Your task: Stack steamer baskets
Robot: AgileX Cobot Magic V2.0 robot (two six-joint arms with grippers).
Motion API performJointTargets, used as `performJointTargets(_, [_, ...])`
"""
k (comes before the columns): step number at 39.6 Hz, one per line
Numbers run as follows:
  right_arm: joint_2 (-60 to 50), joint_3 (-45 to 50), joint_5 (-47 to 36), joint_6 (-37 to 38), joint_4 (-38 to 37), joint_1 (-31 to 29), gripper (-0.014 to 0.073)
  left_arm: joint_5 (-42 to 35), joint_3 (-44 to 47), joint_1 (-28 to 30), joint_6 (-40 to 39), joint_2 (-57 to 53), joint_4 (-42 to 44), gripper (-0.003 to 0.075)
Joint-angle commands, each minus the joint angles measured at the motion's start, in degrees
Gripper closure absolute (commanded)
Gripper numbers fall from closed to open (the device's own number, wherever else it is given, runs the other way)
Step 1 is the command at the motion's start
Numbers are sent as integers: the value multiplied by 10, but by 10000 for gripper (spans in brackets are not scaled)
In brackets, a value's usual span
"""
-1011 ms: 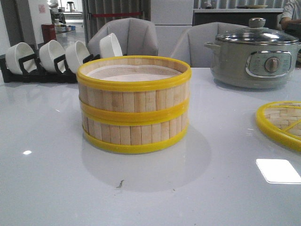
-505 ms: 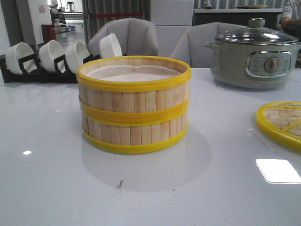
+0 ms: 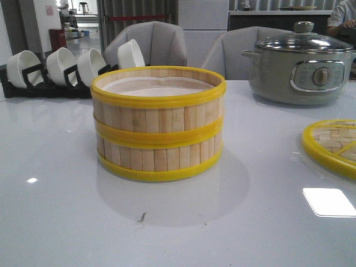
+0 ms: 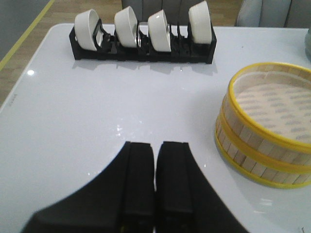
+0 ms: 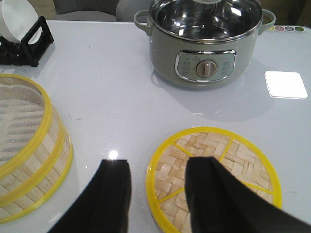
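Note:
Two steamer baskets point(image 3: 158, 125) of pale bamboo slats with yellow rims stand one on top of the other in the middle of the white table, a white liner showing inside the top one. The same stack point(image 4: 265, 128) appears in the left wrist view and the stack point(image 5: 26, 155) in the right wrist view. My left gripper point(image 4: 155, 144) is shut and empty, over bare table to the left of the stack. My right gripper point(image 5: 158, 165) is open and empty, above the left edge of the flat woven lid point(image 5: 214, 179). No gripper shows in the front view.
A grey electric pot point(image 3: 300, 64) with a glass lid stands at the back right. A black rack point(image 3: 50, 83) holding several white bowls runs along the back left. The woven lid point(image 3: 334, 146) lies at the right edge. Grey chairs stand behind the table.

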Motion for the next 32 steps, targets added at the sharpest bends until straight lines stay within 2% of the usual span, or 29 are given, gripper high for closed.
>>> performJointTargets(1, [-4, -24, -47, -1, 1, -1, 211, -77, 45, -1, -4, -28, -5, 636])
performJointTargets(11, [-4, -24, -46, -1, 1, -1, 211, -119, 134, -1, -4, -52, -5, 635])
performJointTargets(32, [-4, -23, -32, -1, 1, -1, 211, -126, 138, -1, -4, -52, -3, 635])
